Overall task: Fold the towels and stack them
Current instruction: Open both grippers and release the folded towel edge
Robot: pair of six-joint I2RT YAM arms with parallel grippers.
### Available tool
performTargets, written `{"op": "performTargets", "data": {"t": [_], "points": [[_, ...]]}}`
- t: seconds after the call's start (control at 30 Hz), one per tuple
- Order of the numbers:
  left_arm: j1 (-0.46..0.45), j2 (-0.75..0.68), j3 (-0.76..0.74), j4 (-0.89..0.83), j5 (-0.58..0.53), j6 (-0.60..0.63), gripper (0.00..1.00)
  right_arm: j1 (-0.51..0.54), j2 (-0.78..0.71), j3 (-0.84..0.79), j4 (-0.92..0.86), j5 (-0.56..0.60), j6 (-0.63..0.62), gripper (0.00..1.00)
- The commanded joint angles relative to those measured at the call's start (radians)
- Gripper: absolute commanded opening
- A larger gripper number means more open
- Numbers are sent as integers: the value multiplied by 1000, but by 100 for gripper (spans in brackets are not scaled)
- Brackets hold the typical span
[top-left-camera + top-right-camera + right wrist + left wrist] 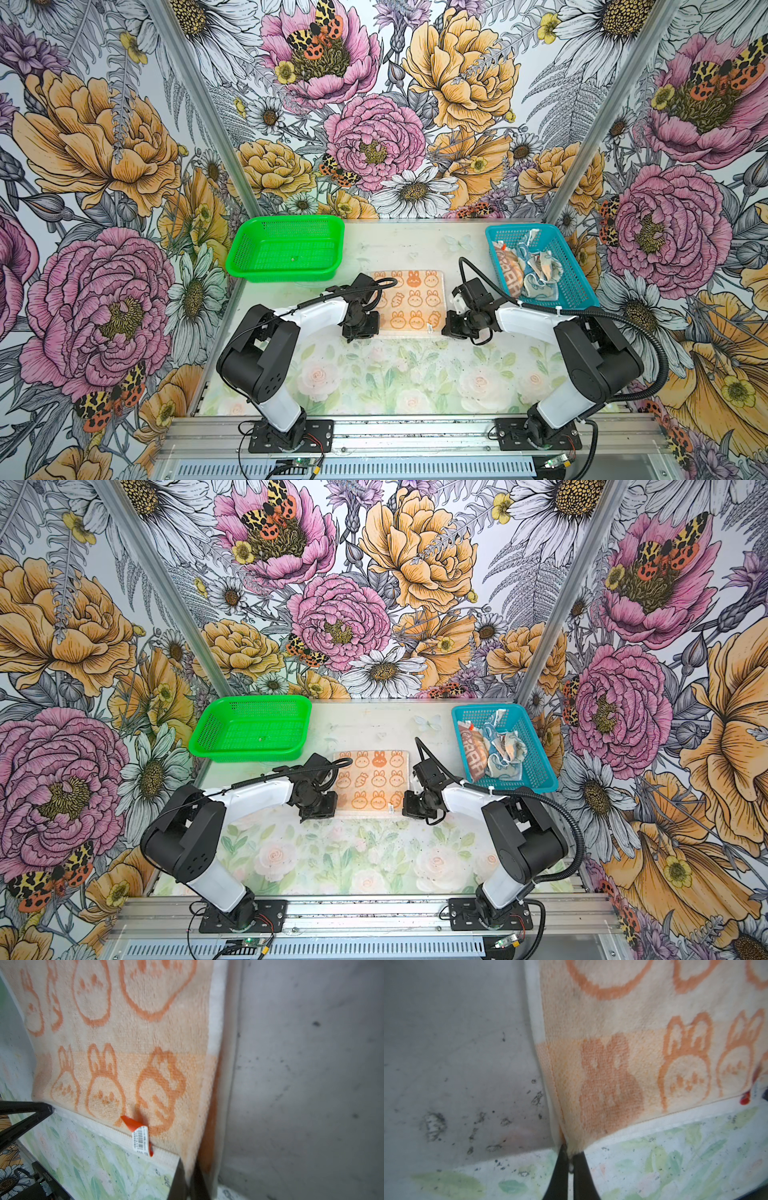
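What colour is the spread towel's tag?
Tag: orange-red, white barcode end; best in right wrist view.

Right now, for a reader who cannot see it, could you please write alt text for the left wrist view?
The left arm's two black fingers pinch one corner of the orange towel with bunny outlines, shut together on its white hem. The towel spreads away over a stained pale table with a faded flower print near the fingers.

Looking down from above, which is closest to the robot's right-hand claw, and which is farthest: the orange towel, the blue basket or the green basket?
1. Orange towel, its near right corner pinched in the right gripper.
2. Blue basket, back right.
3. Green basket, back left, across the table.
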Motion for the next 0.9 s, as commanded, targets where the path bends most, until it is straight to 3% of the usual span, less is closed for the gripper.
{"op": "performTargets", "data": {"t": [0.0,0.37,0.57,0.67,0.8,0.87], "points": [[7,-37,18,-102,-51,-7,3,-17,-45,-13,-70,111,-1,0],[-7,-37,0,-109,-22,-13,3,-6,-47,-42,-70,96,-1,0],[-26,-40,-6,-109,-19,-16,15,6,-2,-29,-71,114,-8,0],[-30,-45,-3,-109,-17,-16,29,15,-3,-20,-70,115,-8,7],[-29,-65,12,-110,-12,-15,48,21,-25,-18,-72,116,-5,24],[-28,-76,38,-119,-25,-12,60,25,-49,-15,-74,111,-4,43]]}}
